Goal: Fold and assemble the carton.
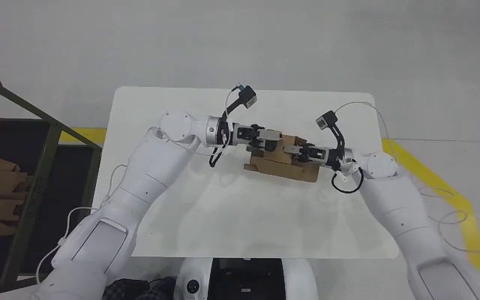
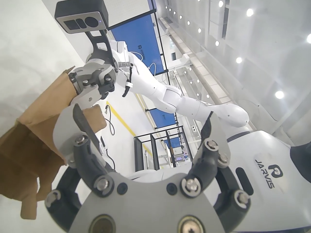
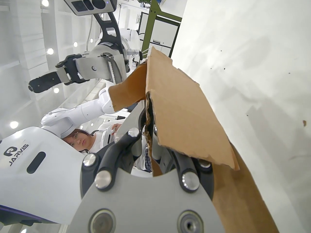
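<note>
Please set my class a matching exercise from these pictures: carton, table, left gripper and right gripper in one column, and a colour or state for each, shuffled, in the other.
Column one:
1. carton
2. table
3. left gripper
4. right gripper

Column two:
A. open
B. white
C. brown
D. shut on the carton

Pairs: 1-C, 2-B, 3-A, 4-D

White table [image 1: 225, 217], green-framed bin [image 1: 52, 202] alongside

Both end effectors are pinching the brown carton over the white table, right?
Not quite. The left end effector is wide open, as the left wrist view shows; only the right end effector is pinching the brown carton over the white table.
</note>
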